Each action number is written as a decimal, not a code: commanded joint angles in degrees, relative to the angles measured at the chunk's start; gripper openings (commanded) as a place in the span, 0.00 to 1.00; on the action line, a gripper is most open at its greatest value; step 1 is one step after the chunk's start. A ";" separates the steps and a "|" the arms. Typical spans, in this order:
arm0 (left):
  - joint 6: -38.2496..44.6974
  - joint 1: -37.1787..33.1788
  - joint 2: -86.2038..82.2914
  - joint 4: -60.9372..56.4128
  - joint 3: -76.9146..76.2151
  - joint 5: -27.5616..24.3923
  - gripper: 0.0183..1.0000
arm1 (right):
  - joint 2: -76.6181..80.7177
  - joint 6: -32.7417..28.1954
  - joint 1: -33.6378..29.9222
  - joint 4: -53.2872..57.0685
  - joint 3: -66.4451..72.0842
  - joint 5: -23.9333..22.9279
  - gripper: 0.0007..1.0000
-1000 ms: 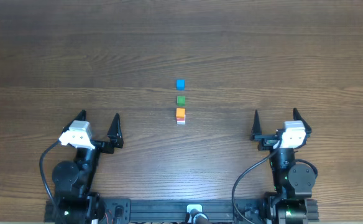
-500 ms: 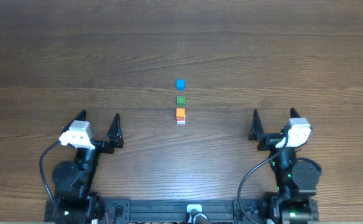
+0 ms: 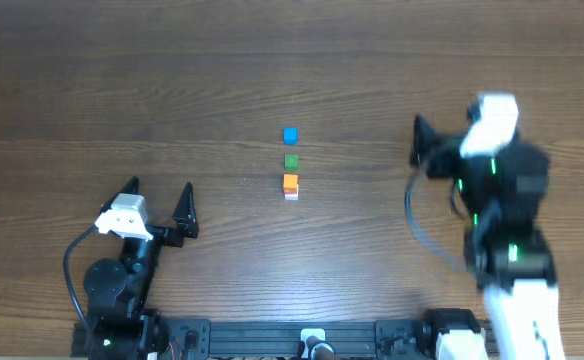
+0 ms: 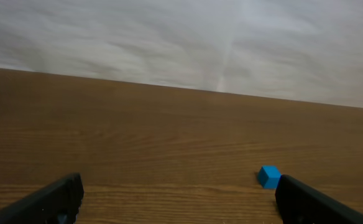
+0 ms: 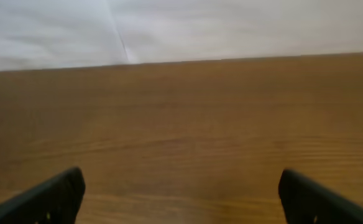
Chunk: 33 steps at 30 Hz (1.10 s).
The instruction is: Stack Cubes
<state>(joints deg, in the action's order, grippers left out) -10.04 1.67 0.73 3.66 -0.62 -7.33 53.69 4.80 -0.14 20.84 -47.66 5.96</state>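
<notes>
I see the cubes in a line mid-table: the blue cube [image 3: 290, 135] farthest from the bases, the green cube [image 3: 291, 161] next, then the orange cube [image 3: 290, 181] sitting on what looks like a white cube [image 3: 291, 194], though it is small from above. The dark wood-grain table [image 3: 122, 80] runs back to a pale wall [image 4: 169, 37]. My left gripper [image 3: 159, 187] rests near its base, fingers spread wide, holding nothing. The right gripper [image 5: 180, 173], off to the cubes' right, is likewise spread wide and holds nothing.

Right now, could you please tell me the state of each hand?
Left hand: open, holding nothing.
Right hand: open, holding nothing.
</notes>
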 commanded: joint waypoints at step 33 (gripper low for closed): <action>0.63 -0.35 -0.39 0.02 0.31 -0.76 1.00 | 68.76 28.46 31.91 44.02 -58.38 -3.41 0.99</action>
<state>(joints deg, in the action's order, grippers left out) -10.04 1.67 0.73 3.64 -0.62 -7.35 120.27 30.72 31.09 64.20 -104.62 3.75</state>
